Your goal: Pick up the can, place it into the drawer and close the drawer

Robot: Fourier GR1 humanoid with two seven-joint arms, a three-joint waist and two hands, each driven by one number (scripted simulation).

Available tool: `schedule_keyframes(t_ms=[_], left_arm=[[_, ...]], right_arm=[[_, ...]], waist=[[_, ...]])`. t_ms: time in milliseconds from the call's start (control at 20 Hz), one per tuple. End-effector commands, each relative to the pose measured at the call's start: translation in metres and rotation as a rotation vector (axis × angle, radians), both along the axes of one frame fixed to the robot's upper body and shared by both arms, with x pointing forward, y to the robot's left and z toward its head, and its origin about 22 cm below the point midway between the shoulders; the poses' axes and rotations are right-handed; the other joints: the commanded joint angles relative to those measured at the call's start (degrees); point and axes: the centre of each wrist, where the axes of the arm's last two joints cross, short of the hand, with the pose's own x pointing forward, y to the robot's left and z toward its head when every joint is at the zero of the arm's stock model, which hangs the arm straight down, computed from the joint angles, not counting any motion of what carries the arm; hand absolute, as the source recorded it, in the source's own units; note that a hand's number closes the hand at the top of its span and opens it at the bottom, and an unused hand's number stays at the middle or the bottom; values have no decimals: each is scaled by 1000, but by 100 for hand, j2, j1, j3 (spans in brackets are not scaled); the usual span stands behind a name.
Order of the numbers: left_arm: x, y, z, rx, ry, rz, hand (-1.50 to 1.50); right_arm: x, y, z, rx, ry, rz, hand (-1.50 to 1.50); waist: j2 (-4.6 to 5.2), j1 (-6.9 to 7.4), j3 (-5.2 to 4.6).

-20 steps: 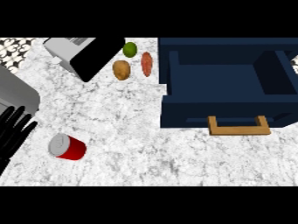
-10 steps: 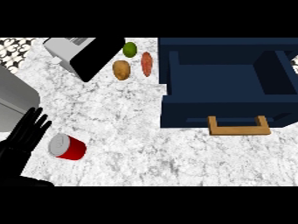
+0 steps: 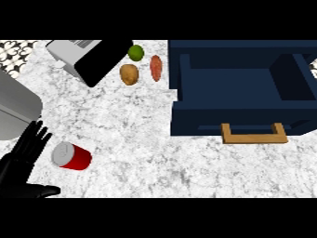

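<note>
- The robot's left hand (image 3: 14,169), black, comes in at the lower left corner of the head view. Its fingers (image 3: 34,139) are straight and spread apart, pointing up and a little to the right, and the thumb (image 3: 38,189) sticks out sideways along the lower edge. It holds nothing.
- The small red cylindrical can with a pale grey top (image 3: 72,157) sits on the white-and-grey marbled desk (image 3: 126,121), just to the right of those fingers. Whether the fingers touch it cannot be told. Its grey top is turned toward the upper left of the view.
- The dark navy blue drawer with a light wooden handle (image 3: 247,90) is pulled open at the right, its inside bare and dark. The wooden handle (image 3: 253,135) faces the lower edge of the view. The can lies well apart from it, off to its left.
- Near the drawer's upper left corner lie a round green lime (image 3: 136,52), a brown oval potato (image 3: 128,74) and an orange-red elongated vegetable (image 3: 156,68), close together.
- To their left stands a pale grey boxy appliance with a black side panel (image 3: 85,56), set at a slant.
- A large grey rounded shape (image 3: 3,104) fills the left edge above the hand; what it is cannot be told.
</note>
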Motion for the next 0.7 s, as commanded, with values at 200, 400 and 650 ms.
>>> schedule_keyframes(t_ms=[200,400,650], left_arm=[[-18,27,-46,4,60,5,-150],[7,12,-58,-2,50,-3,-150],[8,9,-73,-48,74,20,-150]], right_arm=[[3,3,-5,3,-3,12,-150],[-6,11,-2,4,-14,3,-150],[-19,0,-8,1,-2,11,-150]], waist=[[3,14,0],[1,-12,1],[-3,-17,2]])
